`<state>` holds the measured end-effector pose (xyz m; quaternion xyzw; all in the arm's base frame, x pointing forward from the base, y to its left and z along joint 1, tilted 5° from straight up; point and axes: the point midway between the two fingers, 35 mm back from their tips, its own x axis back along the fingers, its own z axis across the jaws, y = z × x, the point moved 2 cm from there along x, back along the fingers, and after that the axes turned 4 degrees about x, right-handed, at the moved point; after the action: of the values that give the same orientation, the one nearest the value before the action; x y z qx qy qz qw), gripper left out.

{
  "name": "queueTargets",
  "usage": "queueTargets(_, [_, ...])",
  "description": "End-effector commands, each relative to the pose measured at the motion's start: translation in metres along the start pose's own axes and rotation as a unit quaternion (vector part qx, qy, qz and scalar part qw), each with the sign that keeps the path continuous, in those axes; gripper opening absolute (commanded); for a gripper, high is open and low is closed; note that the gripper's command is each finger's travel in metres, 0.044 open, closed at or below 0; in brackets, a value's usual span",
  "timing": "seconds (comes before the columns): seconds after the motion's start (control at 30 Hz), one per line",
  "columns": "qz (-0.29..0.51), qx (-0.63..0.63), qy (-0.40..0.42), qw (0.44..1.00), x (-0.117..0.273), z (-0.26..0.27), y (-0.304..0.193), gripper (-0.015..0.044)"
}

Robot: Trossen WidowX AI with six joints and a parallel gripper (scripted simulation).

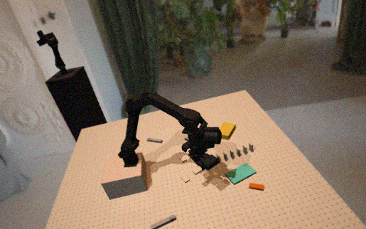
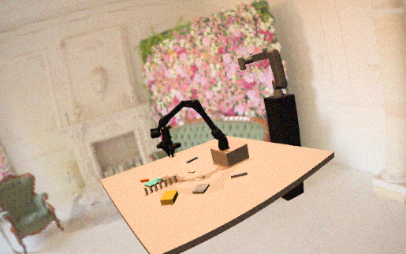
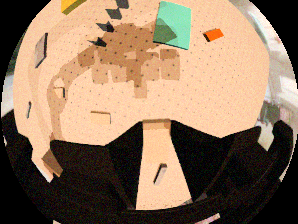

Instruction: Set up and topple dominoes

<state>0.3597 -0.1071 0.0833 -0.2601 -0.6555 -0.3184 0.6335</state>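
Observation:
My gripper point(image 1: 201, 168) point(image 2: 171, 155) point(image 3: 156, 125) is shut on a tan domino point(image 3: 156, 122) and holds it above the table, short of the row's near end. Several dark dominoes stand upright in an evenly spaced row point(image 1: 232, 153) point(image 2: 161, 185) point(image 3: 105, 27). Two loose tan dominoes lie flat: one point(image 1: 185, 178) point(image 2: 191, 171) point(image 3: 101, 116) close to the gripper's side in the wrist view, the other point(image 1: 183, 159) point(image 2: 201, 177) point(image 3: 59, 92) farther left there. The held domino's lower part is hard to make out.
A teal plate point(image 1: 241, 173) point(image 2: 153, 182) point(image 3: 175, 17) lies beside the row, with an orange block point(image 1: 256, 186) point(image 2: 144, 180) point(image 3: 215, 34) beyond it. A yellow block point(image 1: 228, 130) point(image 2: 169, 197) is on the row's other side. A grey slab point(image 2: 201, 188) point(image 3: 41, 51) and two grey bars also lie around.

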Motion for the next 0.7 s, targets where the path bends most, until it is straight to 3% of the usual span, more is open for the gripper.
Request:
queueTargets(0.0, [0.004,0.036,0.006,0.999,-0.006,-0.039,-0.012,0.0107])
queueTargets(0.3, [-0.003,0.058,0.015,0.998,-0.010,-0.054,-0.019,0.0107])
queueTargets(0.67, [-0.143,0.124,0.142,0.972,-0.041,-0.031,-0.028,0.0107])
